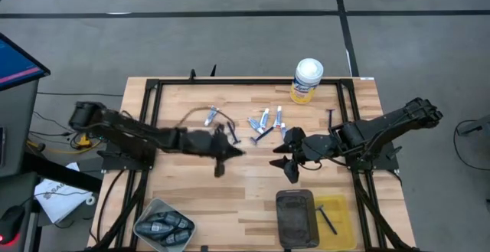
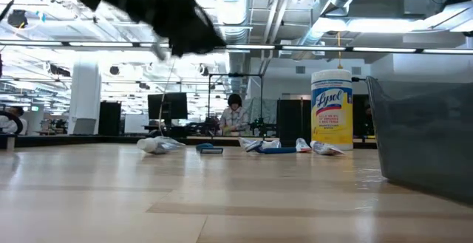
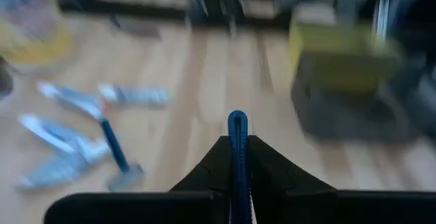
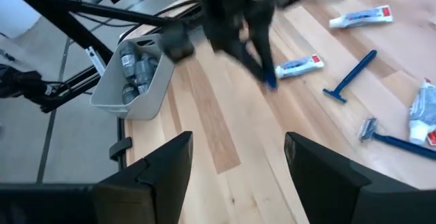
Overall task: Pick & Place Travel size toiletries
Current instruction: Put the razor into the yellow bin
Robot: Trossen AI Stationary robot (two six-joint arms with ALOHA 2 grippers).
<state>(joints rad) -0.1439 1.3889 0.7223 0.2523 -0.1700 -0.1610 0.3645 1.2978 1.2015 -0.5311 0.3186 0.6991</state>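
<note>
Several white tubes (image 1: 265,118) and blue razors (image 1: 259,135) lie flat on the far middle of the wooden table; the left wrist view shows the tubes (image 3: 133,96) and a razor (image 3: 116,149) too. My left gripper (image 1: 222,156) hovers near the table's middle, shut on a slim blue razor (image 3: 236,139). My right gripper (image 1: 285,164) is open to its right, above bare wood, touching nothing. In the right wrist view its fingers (image 4: 238,169) stand wide apart, facing the left gripper (image 4: 242,20). My left gripper pinches the blue razor's handle (image 3: 236,157) between its two shut fingers, with the handle lying along the fingers. A short blue end (image 4: 269,80) sticks out past the fingertips. The gripper is raised off the table (image 2: 174,21), so the razor is lifted clear.
A yellow canister with a white lid (image 1: 307,81) stands at the far edge. A grey bin (image 1: 163,223) holding dark grey pieces sits at the near left. A dark tray (image 1: 296,215) and a yellow tray (image 1: 339,220) holding a razor sit at the near right.
</note>
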